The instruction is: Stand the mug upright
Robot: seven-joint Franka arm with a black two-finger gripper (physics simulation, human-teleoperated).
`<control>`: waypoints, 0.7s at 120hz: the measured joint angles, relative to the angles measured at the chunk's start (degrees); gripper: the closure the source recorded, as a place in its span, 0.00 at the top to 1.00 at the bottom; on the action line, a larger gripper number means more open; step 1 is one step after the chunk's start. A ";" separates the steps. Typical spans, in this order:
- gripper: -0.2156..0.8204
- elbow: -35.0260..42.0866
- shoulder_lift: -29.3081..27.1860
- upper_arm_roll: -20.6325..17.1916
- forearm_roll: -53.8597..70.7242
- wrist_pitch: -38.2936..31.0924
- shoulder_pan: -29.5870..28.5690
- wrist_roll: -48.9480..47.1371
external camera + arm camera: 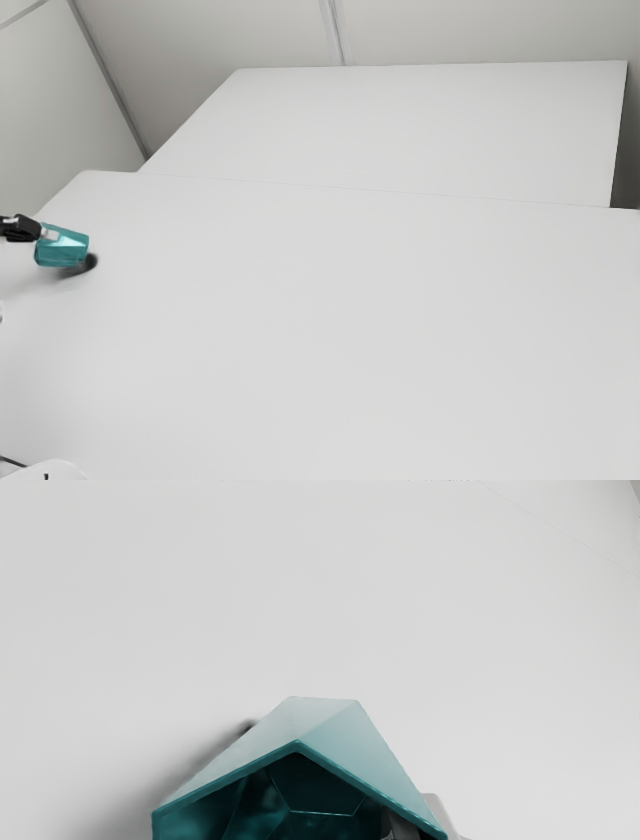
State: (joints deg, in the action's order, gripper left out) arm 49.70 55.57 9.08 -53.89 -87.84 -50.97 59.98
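The black gripper [46, 234] is at the exterior view's far left, at the near end of the teal faceted mug [64, 248]. The mug is tipped on its side, its base toward the exterior view's right, with a dark shadow under and beside that end. In the wrist view the mug [340, 730] has its open mouth toward the camera. The gripper [416, 821] pinches its wall there, one finger inside the mouth and the other outside. Whether the mug touches the table cannot be told.
A white table [340, 320] spreads out to the exterior view's right of the mug. Behind it stands another white surface [400, 130], with pale walls beyond. A white rounded object [50, 470] shows at the exterior view's lower left corner.
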 joint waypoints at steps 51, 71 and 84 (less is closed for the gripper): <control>0.03 9.79 -14.18 -0.06 13.49 -0.40 9.48 -2.37; 0.03 15.66 -19.97 -0.56 23.03 -1.12 14.69 -5.41; 0.03 20.06 -23.07 -0.70 28.11 -2.51 18.54 -7.67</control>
State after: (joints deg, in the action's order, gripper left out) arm 69.77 32.50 8.38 -25.78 -90.35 -32.43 52.31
